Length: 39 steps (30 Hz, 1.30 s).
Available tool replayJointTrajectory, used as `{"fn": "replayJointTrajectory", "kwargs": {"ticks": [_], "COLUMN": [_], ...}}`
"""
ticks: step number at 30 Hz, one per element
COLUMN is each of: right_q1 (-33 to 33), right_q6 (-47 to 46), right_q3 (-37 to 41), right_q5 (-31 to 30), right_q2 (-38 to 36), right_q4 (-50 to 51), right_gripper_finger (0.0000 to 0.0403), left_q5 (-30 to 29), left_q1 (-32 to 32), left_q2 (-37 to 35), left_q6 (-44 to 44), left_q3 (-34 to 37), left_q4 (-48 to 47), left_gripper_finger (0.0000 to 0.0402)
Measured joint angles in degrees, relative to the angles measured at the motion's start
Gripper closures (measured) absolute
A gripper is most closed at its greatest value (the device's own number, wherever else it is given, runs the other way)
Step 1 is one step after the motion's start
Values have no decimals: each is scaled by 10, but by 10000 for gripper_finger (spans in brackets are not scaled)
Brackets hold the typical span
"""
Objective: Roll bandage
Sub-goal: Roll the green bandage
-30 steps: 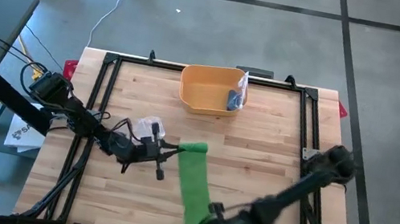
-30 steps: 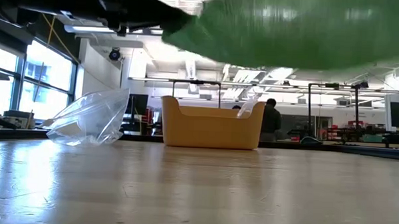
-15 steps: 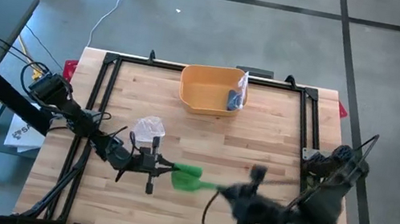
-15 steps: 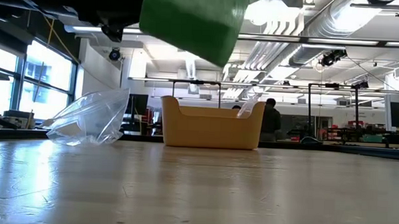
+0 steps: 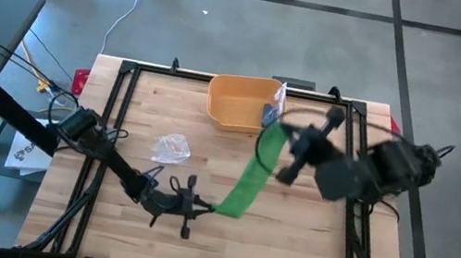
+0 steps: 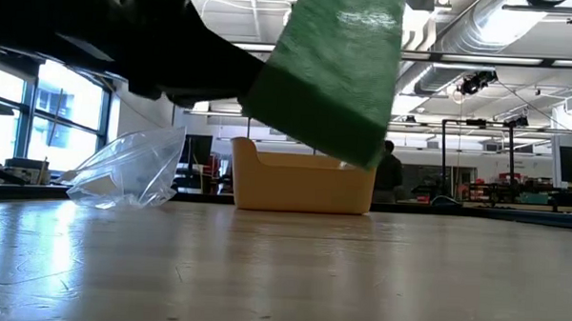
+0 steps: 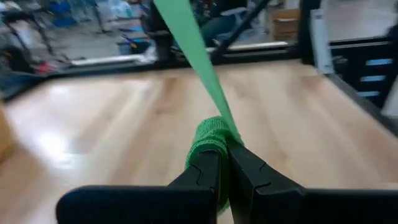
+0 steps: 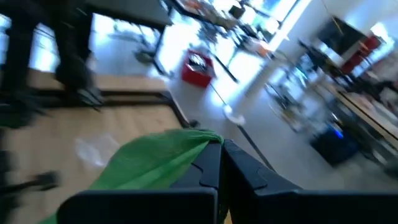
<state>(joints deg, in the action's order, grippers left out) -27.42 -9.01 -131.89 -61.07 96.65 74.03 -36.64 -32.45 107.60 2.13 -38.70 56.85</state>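
Bandage [image 5: 253, 172] stretched taut between two grippers — green strip slanting above the wooden table [image 5: 308, 226].

Clamped at its lower, partly rolled end by the left gripper [image 5: 202, 206], fingers pressed tight on the small green roll near the table's front middle; in the left wrist view, roll [image 7: 211, 140] pinched just ahead of the dark fingertips [image 7: 219, 163], strip rising away from it. Upper end pinched in the closed right gripper [image 5: 278, 135], raised just beside the yellow bin [image 5: 233, 103] at the table's back — green cloth [image 8: 155, 160] draped ahead of the fingers in the right wrist view. Crumpled clear plastic bag [image 5: 172, 147] lying left of the strip, apart from it. From table height, green band [image 6: 337, 72] hanging in front of the bin [image 6: 302, 188], bag [image 6: 128, 170] at left.
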Motion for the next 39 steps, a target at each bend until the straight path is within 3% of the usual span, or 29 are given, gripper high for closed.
{"fn": "replayJointTrajectory", "kwargs": {"ticks": [6,10,14,18,21,24,27,32,35,39], "right_q1": [101,149,150,92,11,-89,-178,-281,-321,-335], "right_q6": [-38,-61,-43,-70,-107,-88,-88,-90,-53,-36], "right_q3": [0,1,34,77,91,114,140,174,175,176], "right_q5": [40,121,205,267,308,406,474,442,421,412], "right_q2": [-4,25,49,54,52,52,55,61,73,81], "right_q4": [103,159,143,129,119,42,-97,-368,-443,-465], "right_gripper_finger": [403,403,403,403,403,403,403,403,403,403], "left_q5": [38,46,40,-36,-116,-168,-173,-119,-103,-75], "left_q1": [-6,-14,-15,-11,-4,16,54,113,136,152], "left_q2": [13,12,11,11,12,5,-10,-15,-15,-16], "left_q6": [38,35,50,82,97,98,98,100,98,98], "left_q3": [-36,-59,-65,-56,-41,-17,7,31,30,25], "left_q4": [1,66,117,94,84,96,100,100,105,130], "left_gripper_finger": [397,397,397,397,397,397,397,397,397,397]}}
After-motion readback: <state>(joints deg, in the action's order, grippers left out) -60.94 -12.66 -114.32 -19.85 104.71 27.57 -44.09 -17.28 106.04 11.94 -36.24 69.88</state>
